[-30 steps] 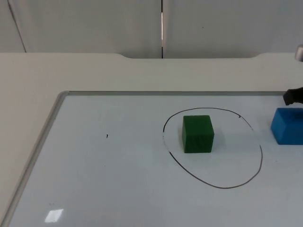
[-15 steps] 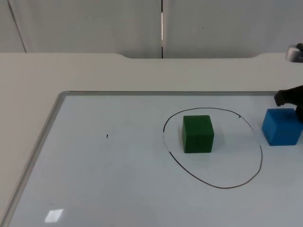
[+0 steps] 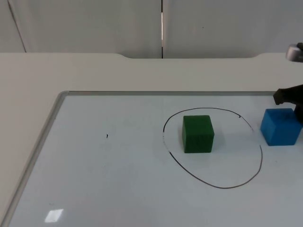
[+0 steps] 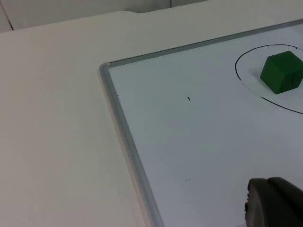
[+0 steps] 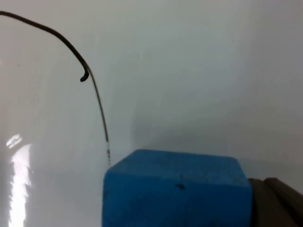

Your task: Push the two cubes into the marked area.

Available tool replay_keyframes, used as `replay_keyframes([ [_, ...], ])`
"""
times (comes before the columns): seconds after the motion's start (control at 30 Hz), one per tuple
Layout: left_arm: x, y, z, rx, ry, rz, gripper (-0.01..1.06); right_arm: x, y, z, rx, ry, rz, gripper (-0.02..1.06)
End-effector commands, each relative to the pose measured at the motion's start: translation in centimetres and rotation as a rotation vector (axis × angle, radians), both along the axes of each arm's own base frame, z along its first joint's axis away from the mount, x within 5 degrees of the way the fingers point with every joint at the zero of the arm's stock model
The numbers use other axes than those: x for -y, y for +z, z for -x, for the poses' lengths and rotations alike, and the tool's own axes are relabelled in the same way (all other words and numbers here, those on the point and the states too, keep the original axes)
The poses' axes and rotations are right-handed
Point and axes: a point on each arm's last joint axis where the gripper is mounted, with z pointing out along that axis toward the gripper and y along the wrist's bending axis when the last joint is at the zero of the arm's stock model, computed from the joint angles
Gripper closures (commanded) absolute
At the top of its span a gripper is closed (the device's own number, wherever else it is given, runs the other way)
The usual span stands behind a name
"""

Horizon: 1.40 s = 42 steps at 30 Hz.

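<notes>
Blue cube [image 3: 280, 126]: sat just outside the marked circle [image 3: 213, 187], at its right edge, on the whiteboard [image 3: 118, 179].
Handling: looked light and rigid, likely to slide readily on the glossy board; best pushed flat on its outer face, or it may spin.
Green cube [image 3: 198, 134]: lay inside the circle.
Right gripper [image 3: 289, 97]: touched the blue cube's far side; fingers shut.
Left gripper [image 4: 274, 202]: waited above the board; fingers shut.
</notes>
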Motion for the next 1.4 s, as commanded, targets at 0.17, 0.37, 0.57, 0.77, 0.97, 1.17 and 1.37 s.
replay_keyframes([
  [0.17,0.0,-0.1,0.0,0.005,0.006,0.006,1.05,-1.3,0.2,0.2,-0.001,0.062,0.005,1.04],
  [0.37,0.0,-0.1,0.0,0.005,0.006,0.006,1.05,-3.1,0.3,0.1,0.042,0.097,0.006,1.04],
  [0.57,0.0,-0.1,0.0,0.005,0.006,0.006,1.05,-3.7,0.4,0.2,0.042,0.093,-0.009,1.04],
  [0.77,0.0,-0.1,0.0,0.005,0.006,0.006,1.05,-3.9,0.3,0.3,0.027,0.08,-0.027,1.04],
  [0.97,0.0,-0.1,0.0,0.005,0.006,0.006,1.05,-4.7,0.3,0.5,0.027,0.103,-0.028,1.04],
  [1.17,0.0,-0.1,0.0,0.005,0.006,0.006,1.05,-5.5,0.4,0.7,0.034,0.119,-0.033,1.04],
  [1.37,0.0,-0.1,0.0,0.005,0.006,0.006,1.05,-5.6,0.4,0.7,0.032,0.106,-0.045,1.04],
])
